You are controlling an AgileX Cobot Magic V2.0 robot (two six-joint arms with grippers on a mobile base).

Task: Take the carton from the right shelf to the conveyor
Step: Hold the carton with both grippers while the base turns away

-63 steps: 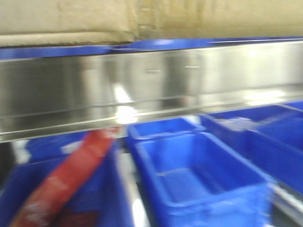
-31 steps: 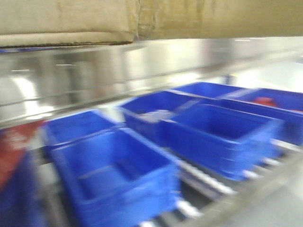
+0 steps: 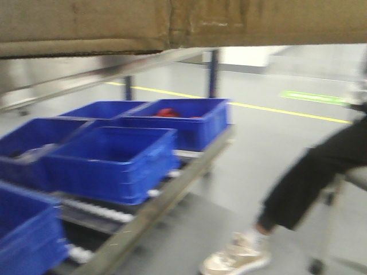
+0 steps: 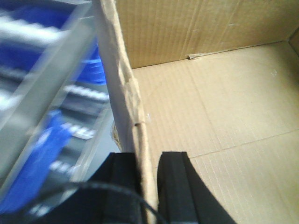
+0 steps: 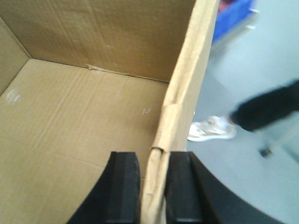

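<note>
Carry step, seemingly: carton [image 3: 86, 23] held aloft beside the left shelf, jaws of left gripper [image 4: 145, 161] and right gripper [image 5: 153, 161] each clamped on an opposite carton wall; next: reaching the unseen conveyor and lowering level.

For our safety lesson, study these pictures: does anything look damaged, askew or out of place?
Two things. The walls of the box are creased and buckled where the left tool and right tool pinch them. Also, a person's leg and shoe are beside the shelf, close to the held box.
</note>
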